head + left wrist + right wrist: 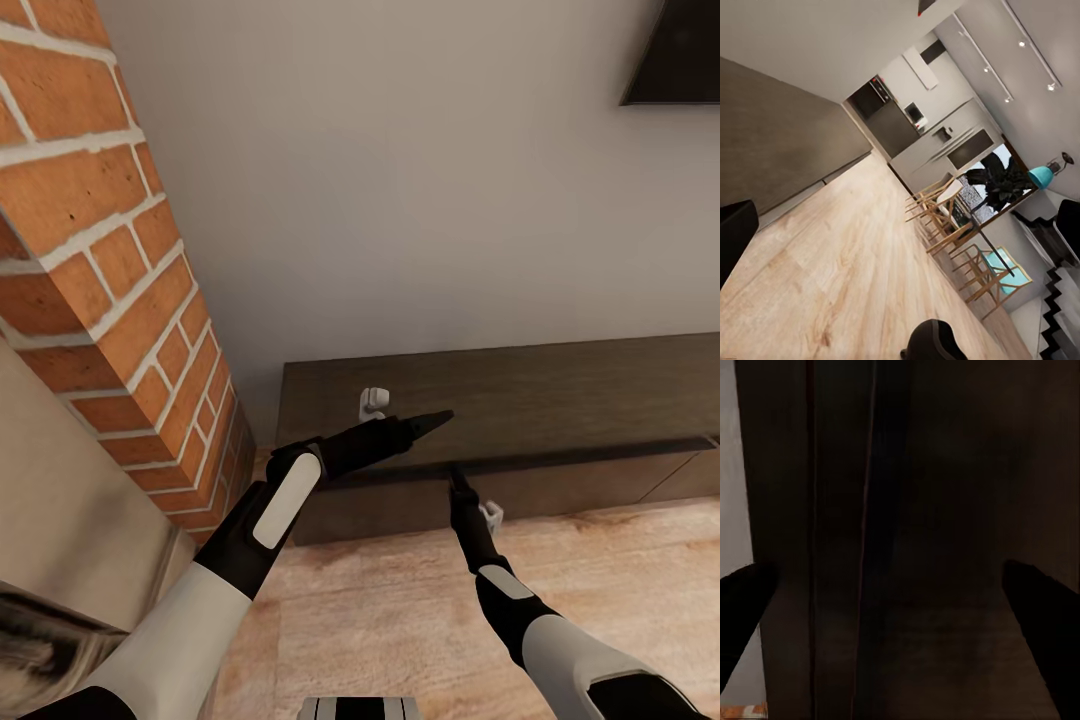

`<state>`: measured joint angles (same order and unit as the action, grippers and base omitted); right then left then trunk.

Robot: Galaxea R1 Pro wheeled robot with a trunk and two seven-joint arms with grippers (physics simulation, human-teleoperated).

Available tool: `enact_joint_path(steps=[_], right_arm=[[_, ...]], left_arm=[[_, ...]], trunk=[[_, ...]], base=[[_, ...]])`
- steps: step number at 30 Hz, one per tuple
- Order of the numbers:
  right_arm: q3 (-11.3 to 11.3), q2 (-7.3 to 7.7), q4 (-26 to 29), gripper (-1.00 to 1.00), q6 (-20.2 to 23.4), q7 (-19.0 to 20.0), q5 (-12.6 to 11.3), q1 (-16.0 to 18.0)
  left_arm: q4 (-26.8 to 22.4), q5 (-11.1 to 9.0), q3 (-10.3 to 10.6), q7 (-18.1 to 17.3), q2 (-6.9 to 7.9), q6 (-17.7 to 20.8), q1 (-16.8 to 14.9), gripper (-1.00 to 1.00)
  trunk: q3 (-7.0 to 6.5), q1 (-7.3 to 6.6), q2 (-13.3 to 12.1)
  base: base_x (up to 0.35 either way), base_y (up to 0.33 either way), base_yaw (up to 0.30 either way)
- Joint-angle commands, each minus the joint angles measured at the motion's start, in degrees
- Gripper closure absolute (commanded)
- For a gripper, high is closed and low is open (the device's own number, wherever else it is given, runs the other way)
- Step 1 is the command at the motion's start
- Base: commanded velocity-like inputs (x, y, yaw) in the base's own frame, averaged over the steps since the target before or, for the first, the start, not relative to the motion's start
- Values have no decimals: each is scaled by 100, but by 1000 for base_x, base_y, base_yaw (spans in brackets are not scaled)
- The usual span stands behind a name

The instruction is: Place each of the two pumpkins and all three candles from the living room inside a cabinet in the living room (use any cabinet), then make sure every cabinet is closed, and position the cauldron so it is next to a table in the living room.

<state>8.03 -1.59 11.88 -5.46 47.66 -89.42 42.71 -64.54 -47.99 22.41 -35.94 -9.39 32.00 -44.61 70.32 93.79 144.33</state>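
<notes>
Brick pillar [110, 300] w/ grey wall [400, 180], wood floor [400, 620], chairs [945, 225] in bkgd.

Both arms wear smooth white shells nearest the body, turning glossy black toward the wrists. The left arm [270, 510] carries a long white oval panel on its black forearm; the right arm [520, 610] has a smaller pale grey patch. Each ends in a slim black hand with tapered, pointed fingers: left hand [425, 422], right hand [458, 482].
</notes>
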Motion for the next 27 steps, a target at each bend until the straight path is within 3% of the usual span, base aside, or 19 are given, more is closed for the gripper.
enact_joint_path(steps=[1, 27], right_arm=[[77, 0, -19, 100, -35, -495, -40, 194], [83, 0, -19, 100, -26, -391, -40, 188]], left_arm=[[3, -46, 0, 2, -1, 43, -4, -100], [3, -44, 0, 8, -1, 39, -4, -100]], trunk=[[4, 0, 1], [4, 0, 1]], base=[[0, 0, 0], [-19, 0, 0]])
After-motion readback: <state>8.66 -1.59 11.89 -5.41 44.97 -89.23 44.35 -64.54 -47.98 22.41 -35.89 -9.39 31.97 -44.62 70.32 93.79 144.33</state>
